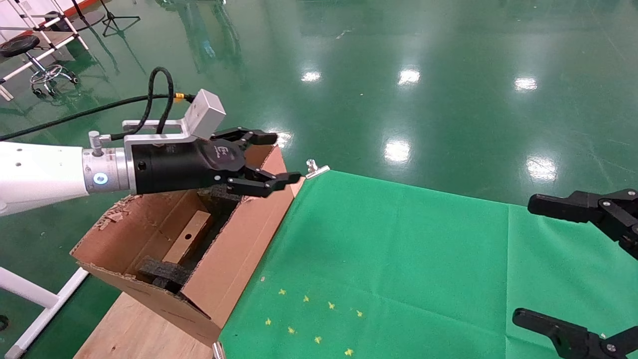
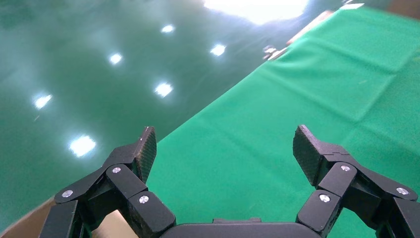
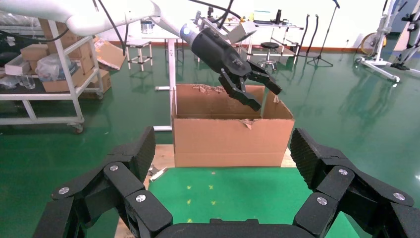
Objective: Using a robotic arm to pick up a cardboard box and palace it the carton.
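the largest thing in view is the surface [image 1: 398, 259], draped in green cloth and filling the head view from 3 to 6 o'clock; a bare wooden strip is seen at its 7 o'clock corner. small yellow marks [image 1: 309, 319] are scattered on the cloth near 6 o'clock, probably placed to mark where a thing is to be set for picking.

next in size is the carton [image 1: 239, 264], stood on the wooden strip along the cloth's left edge at about 8 o'clock, its top open and its flaps torn ragged. black foam blocks [image 1: 162, 271] are seen inside, likely fitted to keep the contents from sliding.

the robotic arm [image 1: 45, 172], the left one, is reached in from 9 o'clock, with its left tool [image 1: 269, 162] held above the carton's far end. the tool is spread wide and nothing is gripped between its fingers, as the left wrist view confirms [image 2: 225, 153].

the cardboard box [image 1: 187, 244] is found inside the carton, lying lengthwise between the foam blocks with its small round hole facing up. from this the placing is judged done, and the height of the tool is judged to give clearance over the walls.

the right tool [image 1: 573, 264] is parked at 4 o'clock, also opened wide and empty.
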